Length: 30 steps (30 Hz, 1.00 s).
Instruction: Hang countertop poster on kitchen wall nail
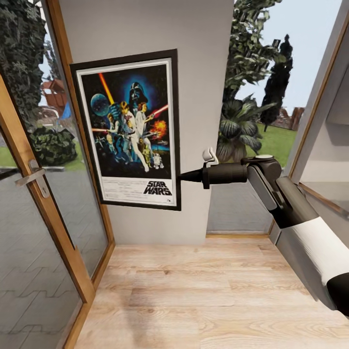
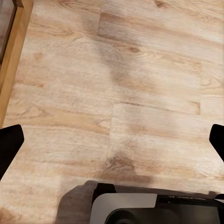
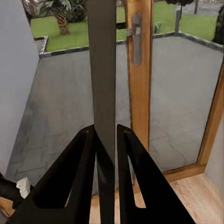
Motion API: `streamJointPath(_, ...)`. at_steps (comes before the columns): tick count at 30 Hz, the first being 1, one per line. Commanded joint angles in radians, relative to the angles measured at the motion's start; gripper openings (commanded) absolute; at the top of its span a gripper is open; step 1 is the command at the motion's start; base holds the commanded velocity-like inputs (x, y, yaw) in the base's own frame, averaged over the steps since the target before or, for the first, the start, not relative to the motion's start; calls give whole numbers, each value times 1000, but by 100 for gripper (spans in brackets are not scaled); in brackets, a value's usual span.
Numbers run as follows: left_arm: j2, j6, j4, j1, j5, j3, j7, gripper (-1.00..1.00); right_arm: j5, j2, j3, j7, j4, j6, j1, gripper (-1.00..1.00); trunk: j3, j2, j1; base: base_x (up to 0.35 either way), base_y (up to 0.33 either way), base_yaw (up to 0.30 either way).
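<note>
Poster [image 1: 130,131]: tall rectangle, thin black frame, white border, dark blue art; long axis upright, slightly tilted, held flat against the plain grey wall [image 1: 203,97] between a glass door [image 1: 39,203] and a window. No nail can be made out.

Right gripper [image 1: 183,176]: dark, tapered fingers [image 3: 70,186] clamped on the poster's right edge near the lower corner; the frame runs edge-on between them. The poster extends left and up from the grip.

Left gripper [image 2: 112,144]: fingers apart, nothing held, pointing at the pale wood floor [image 2: 116,70].

Judgement: placement falls to the right arm.
</note>
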Motion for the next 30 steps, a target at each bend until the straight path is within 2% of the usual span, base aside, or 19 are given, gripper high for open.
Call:
streamJointPath(1, 0, 0, -1, 0, 4, 1, -5, 100, -7, -1, 2, 2, -1, 7, -1, -100, -2, -2, 1, 0, 0, 0)
streamJointPath(9, 0, 0, -1, 0, 4, 0, -5, 100, -5, -1, 2, 26, -3, 7, -2, -100, -2, -2, 1, 0, 0, 0)
streamJointPath(30, 0, 1, -1, 0, 4, 0, -5, 100, -4, 1, -4, 24, -15, 5, -2, -100, -2, -2, 1, 0, 0, 0)
